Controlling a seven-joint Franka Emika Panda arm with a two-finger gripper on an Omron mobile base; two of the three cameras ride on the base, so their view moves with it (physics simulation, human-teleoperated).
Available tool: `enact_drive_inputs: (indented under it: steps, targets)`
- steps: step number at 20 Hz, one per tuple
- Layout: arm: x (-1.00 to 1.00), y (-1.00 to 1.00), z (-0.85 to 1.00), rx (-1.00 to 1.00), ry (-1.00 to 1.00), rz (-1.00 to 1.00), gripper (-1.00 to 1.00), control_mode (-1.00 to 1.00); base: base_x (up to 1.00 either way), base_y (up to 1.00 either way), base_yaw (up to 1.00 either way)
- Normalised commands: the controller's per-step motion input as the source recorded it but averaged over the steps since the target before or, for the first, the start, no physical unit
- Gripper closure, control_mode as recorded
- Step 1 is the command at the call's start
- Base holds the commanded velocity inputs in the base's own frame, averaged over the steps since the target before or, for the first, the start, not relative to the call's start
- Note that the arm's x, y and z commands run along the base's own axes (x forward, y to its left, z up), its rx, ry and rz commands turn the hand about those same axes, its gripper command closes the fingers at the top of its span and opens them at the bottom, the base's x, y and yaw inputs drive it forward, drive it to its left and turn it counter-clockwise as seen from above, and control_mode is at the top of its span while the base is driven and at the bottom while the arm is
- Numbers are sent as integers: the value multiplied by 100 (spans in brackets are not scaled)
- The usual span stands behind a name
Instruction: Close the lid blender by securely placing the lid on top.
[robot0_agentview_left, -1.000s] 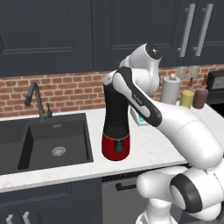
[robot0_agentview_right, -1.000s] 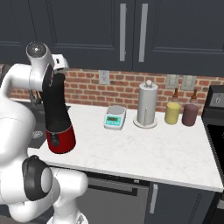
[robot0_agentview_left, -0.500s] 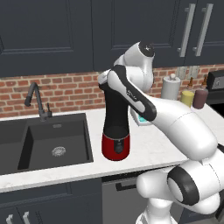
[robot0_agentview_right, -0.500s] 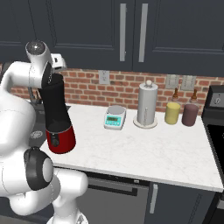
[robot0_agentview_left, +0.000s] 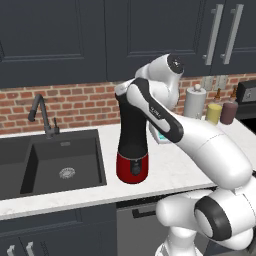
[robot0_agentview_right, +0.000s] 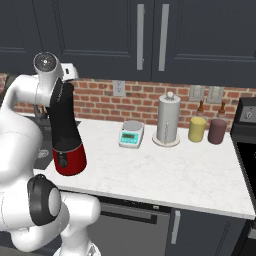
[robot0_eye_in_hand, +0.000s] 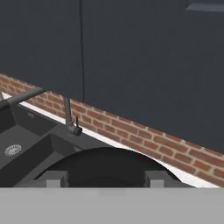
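The arm bends over the blender (robot0_agentview_left: 132, 150), its gripper (robot0_eye_in_hand: 103, 178) at the jar's top, fingers spread across the black lid (robot0_eye_in_hand: 105, 168); whether they clamp it I cannot tell. From the hand, a faucet (robot0_eye_in_hand: 65, 109) and sink (robot0_eye_in_hand: 26, 140) lie beyond the blender. A scale (robot0_agentview_right: 131, 135) and paper-towel roll (robot0_agentview_right: 167, 120) stand well right of the blender.

We see the blender (robot0_agentview_left: 132, 150) only below its top, which the arm covers in both base views. In the hand view the lid (robot0_eye_in_hand: 105, 166) is cut by the bottom band, so the claw's grip stays unclear to us.
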Motion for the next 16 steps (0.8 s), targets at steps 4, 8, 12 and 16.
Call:
enact_drive_inputs:
  steps: [4, 8, 12, 16]
  targets:
    - [0, 0, -28, 0, -6, 0, 100, -100, 0, 0, 0]
    - [0, 8, -40, 0, 0, 0, 100, -100, 0, 0, 0]
    - [-3, 0, -34, 0, 1, -5, -100, -100, 0, 0, 0]
    - [-19, 0, -19, 0, 2, -10, -100, -100, 0, 0, 0]
